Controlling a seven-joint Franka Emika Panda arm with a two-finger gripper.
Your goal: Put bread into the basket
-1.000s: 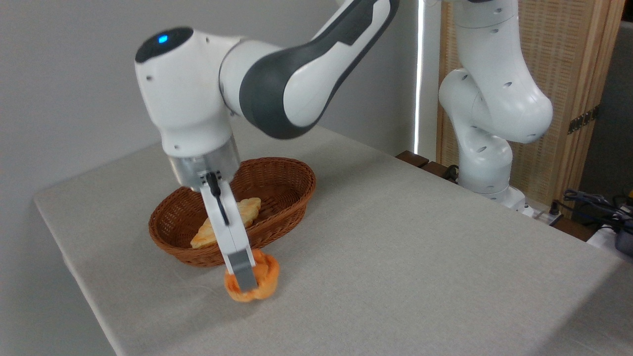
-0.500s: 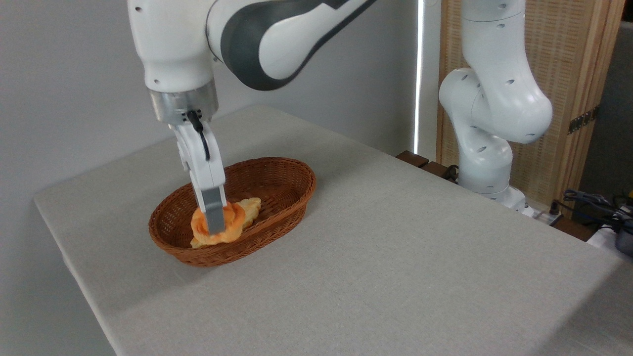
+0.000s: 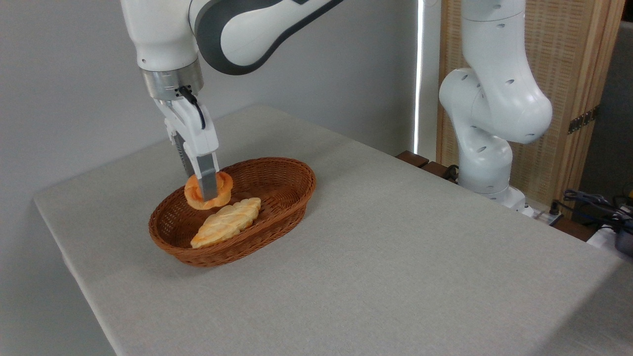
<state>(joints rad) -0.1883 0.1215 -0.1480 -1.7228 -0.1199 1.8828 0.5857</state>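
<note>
The bread (image 3: 221, 188), a small round orange bun, hangs in the air over the left part of the basket (image 3: 287, 198), a shallow oval of dark reddish-brown wicker. My gripper (image 3: 205, 190) is partly open around the bun, one grey finger (image 3: 207, 182) crossing its front, the other hidden behind. The bun hangs level with the basket's braided rim and does not touch the weave.
A pale yellow leaf-shaped pastry (image 3: 226, 223) lies inside the basket below the bun. The grey table's left edge (image 3: 54, 232) is close to the basket. The arm's white base (image 3: 487, 163) stands at the back right, with cables (image 3: 593, 202) beyond it.
From the table in front of the basket, the bun in my gripper went over the rim, then up and to the back left above the pastry.
</note>
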